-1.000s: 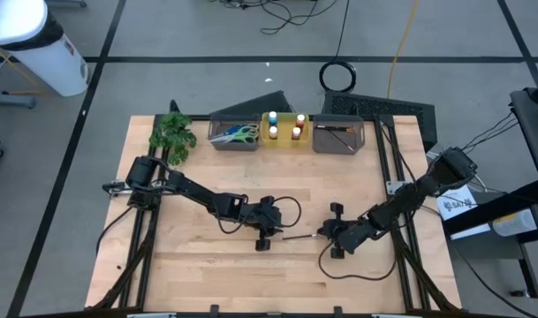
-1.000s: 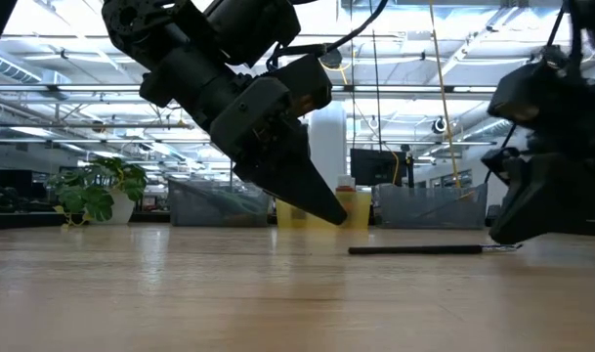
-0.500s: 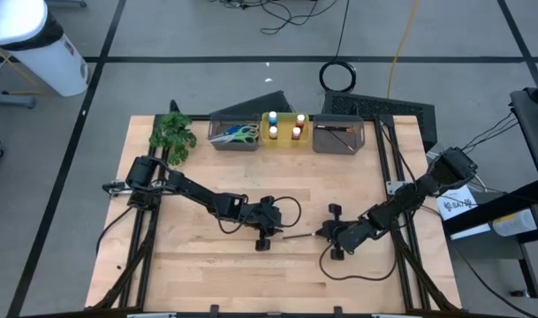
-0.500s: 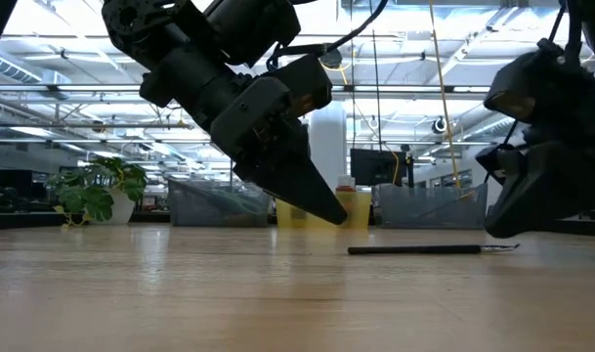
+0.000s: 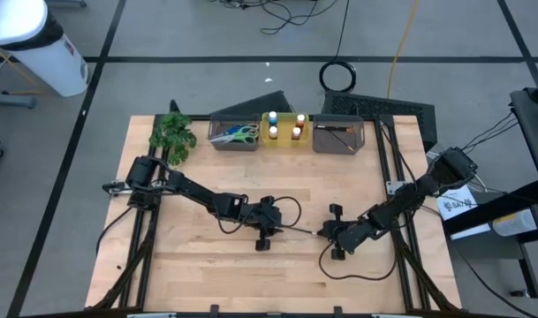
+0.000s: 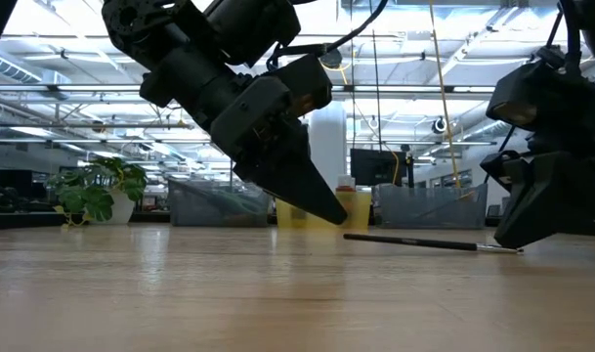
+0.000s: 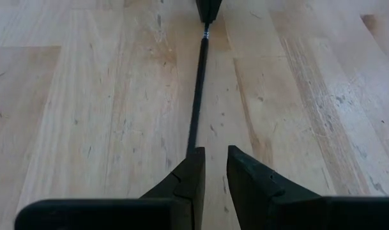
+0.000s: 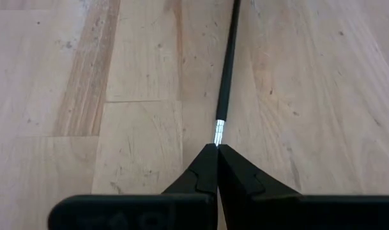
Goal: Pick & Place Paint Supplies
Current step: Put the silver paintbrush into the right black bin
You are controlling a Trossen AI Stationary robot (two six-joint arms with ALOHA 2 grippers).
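Right gripper [image 8: 217, 151], pinched tight on the metal tip of your brush [image 8: 227, 61], holds that end at mid-table while the left gripper [image 7: 213, 158], fingers slightly apart, is near the other end.

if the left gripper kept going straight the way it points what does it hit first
Probably the thin dark brush: it lies right ahead of the left gripper, in line with its left finger. At its far end the right gripper is shut on the tip, so that comes next.
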